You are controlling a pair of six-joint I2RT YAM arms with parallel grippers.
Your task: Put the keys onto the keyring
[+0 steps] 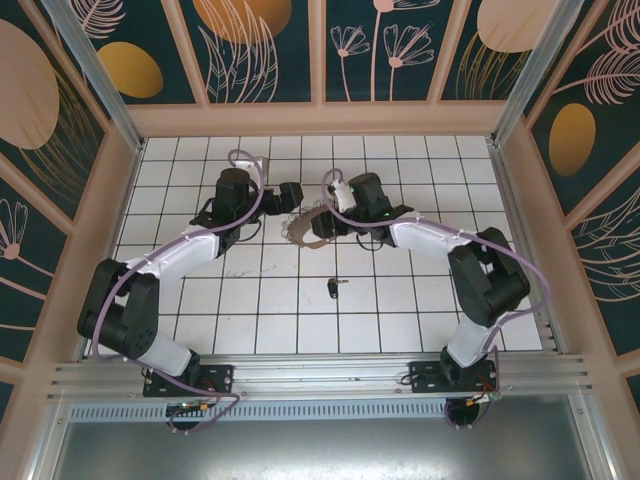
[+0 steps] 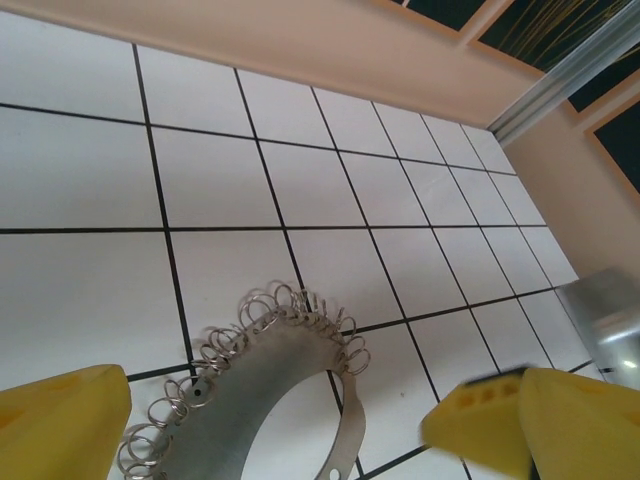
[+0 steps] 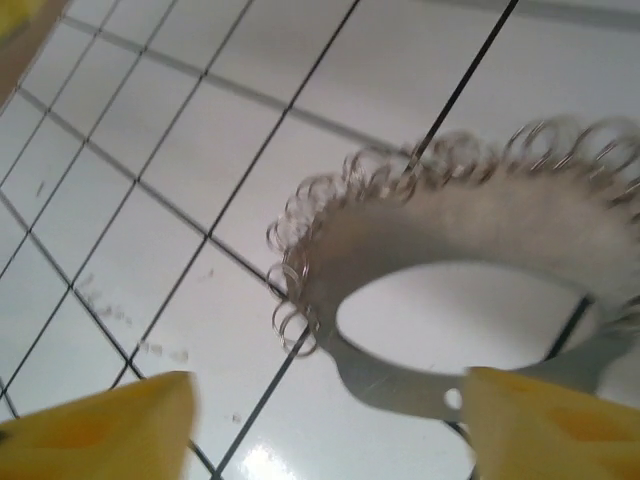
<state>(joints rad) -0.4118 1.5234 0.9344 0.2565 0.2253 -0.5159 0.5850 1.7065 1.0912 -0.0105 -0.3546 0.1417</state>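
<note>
The keyring (image 1: 309, 232) lies flat on the white tiles between my two grippers. Up close it is a curved grey metal band (image 2: 250, 390) edged with several small wire rings (image 3: 470, 225). The key (image 1: 334, 288), black-headed with a short silver blade, lies alone about one tile nearer the arms. My left gripper (image 1: 292, 200) (image 2: 290, 430) stands open above the ring's left side, its yellow fingertips (image 2: 60, 425) wide apart. My right gripper (image 1: 328, 218) (image 3: 325, 430) is open too. The band's thin end runs to the edge of its right fingertip (image 3: 550, 425).
Both arms reach in over the tiled floor (image 1: 280, 310). Tan walls (image 1: 320, 120) close the floor at the back and sides, and a metal rail (image 1: 320, 375) runs along the near edge.
</note>
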